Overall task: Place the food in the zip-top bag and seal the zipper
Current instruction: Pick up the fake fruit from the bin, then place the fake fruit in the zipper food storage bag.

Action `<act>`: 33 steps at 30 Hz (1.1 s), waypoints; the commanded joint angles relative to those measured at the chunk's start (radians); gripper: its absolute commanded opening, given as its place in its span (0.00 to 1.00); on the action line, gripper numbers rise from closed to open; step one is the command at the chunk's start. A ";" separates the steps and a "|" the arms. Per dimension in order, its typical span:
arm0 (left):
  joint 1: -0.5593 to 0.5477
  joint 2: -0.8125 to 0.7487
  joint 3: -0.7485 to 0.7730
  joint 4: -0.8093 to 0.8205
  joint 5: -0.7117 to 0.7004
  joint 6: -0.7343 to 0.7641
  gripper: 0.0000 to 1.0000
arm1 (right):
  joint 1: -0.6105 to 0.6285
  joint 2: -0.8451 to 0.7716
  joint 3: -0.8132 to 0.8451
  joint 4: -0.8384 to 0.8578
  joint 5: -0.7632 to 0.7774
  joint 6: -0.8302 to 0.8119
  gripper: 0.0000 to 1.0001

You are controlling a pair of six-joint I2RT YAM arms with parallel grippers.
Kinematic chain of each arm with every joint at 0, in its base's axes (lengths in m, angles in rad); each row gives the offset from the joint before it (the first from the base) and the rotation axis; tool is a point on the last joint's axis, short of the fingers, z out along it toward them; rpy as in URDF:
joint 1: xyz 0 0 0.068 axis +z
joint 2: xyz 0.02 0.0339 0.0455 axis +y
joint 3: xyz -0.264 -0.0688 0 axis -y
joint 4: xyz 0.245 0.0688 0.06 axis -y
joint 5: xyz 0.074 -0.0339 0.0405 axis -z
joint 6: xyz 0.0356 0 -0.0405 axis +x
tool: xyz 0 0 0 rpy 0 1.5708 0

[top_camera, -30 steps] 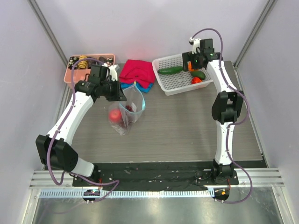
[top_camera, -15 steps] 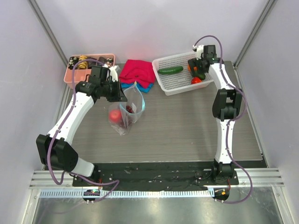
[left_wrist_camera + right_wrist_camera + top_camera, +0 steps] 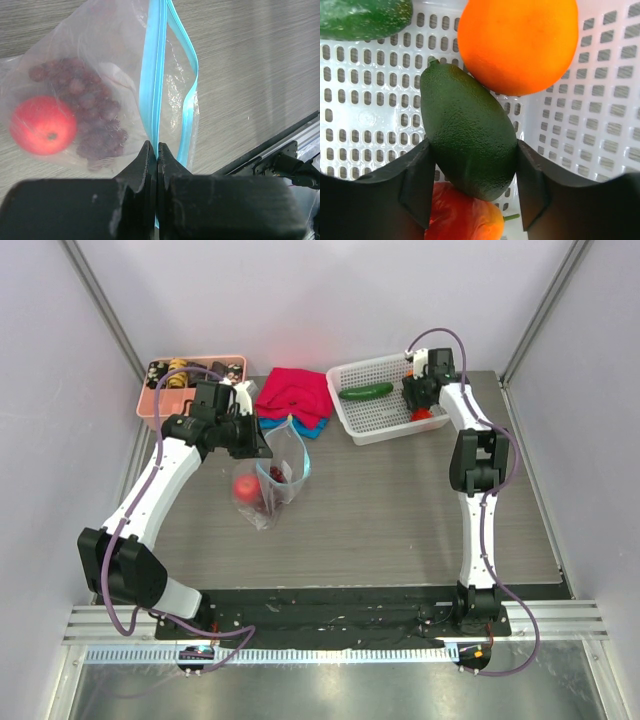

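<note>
Already bagged: tomato [image 3: 42, 125] and grape bunch [image 3: 90, 110], inside the zip-top bag [image 3: 105, 45] on the table [image 3: 400, 510].
Left fingers [image 3: 157, 160]: pinched tight on the zipper [image 3: 152, 75]; mouth open.
Right fingers [image 3: 475, 190]: pressed against both sides of the avocado [image 3: 470, 135], low in the basket [image 3: 600, 125].
Remaining: avocado, orange [image 3: 517, 42], cucumber [image 3: 360, 17], pepper [image 3: 460, 220], then sealing.

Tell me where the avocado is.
Right wrist view: the avocado lies in the white basket, between the fingers of the right claw, below the orange, above the red pepper.
</note>
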 commanded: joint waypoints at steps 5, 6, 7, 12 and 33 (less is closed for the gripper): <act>0.004 0.003 0.003 0.039 0.018 0.006 0.00 | 0.008 -0.142 0.003 0.058 -0.025 0.025 0.29; 0.004 0.003 0.003 0.041 0.016 0.005 0.00 | 0.008 -0.160 -0.002 0.061 -0.030 0.034 0.28; 0.004 0.003 0.005 0.042 0.013 0.002 0.00 | 0.008 -0.194 -0.003 0.061 -0.036 0.040 0.25; 0.006 0.011 0.010 0.047 0.022 -0.014 0.00 | 0.010 -0.308 -0.025 0.061 -0.135 0.100 0.13; 0.026 0.011 0.017 0.105 0.107 -0.086 0.00 | 0.496 -0.756 -0.623 0.040 -0.665 0.721 0.03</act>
